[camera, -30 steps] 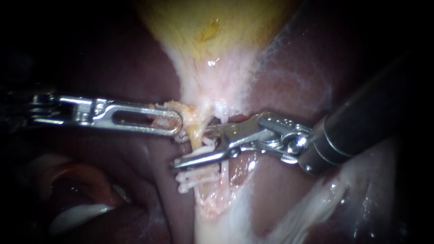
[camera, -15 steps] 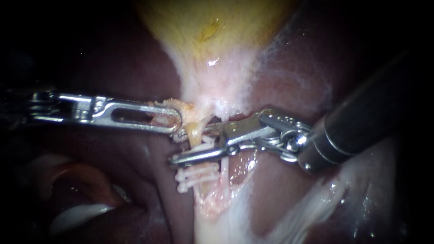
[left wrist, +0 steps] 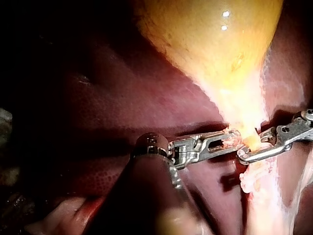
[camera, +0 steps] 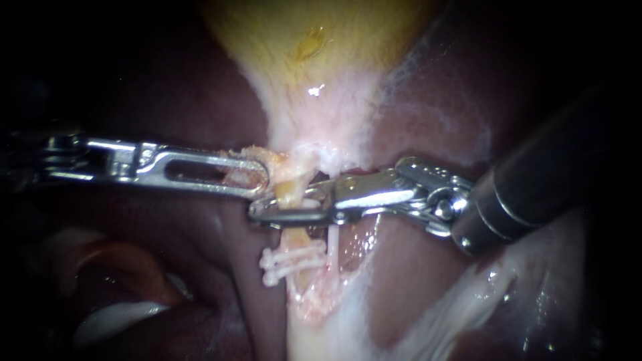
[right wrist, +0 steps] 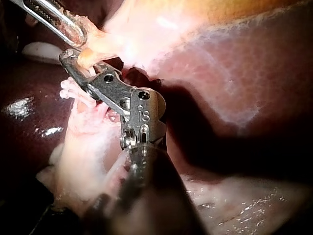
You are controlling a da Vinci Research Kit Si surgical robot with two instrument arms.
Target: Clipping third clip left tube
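your right instrument (camera: 259, 214) clamps the left tube (camera: 289, 192), apparently seating the clip, while your left instrument (camera: 263, 179) grips the gallbladder (camera: 314, 60); next, open gently.

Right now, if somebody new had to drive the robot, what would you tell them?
Left tool: jaws shut on tissue at the neck of the gallbladder.
Right tool: jaws shut on the tube, on the gallbladder side of the white clips.
Done: two white clips sit across the tube.
Left: the third clip is hidden inside the jaws, so probably open gently, back out and check it.
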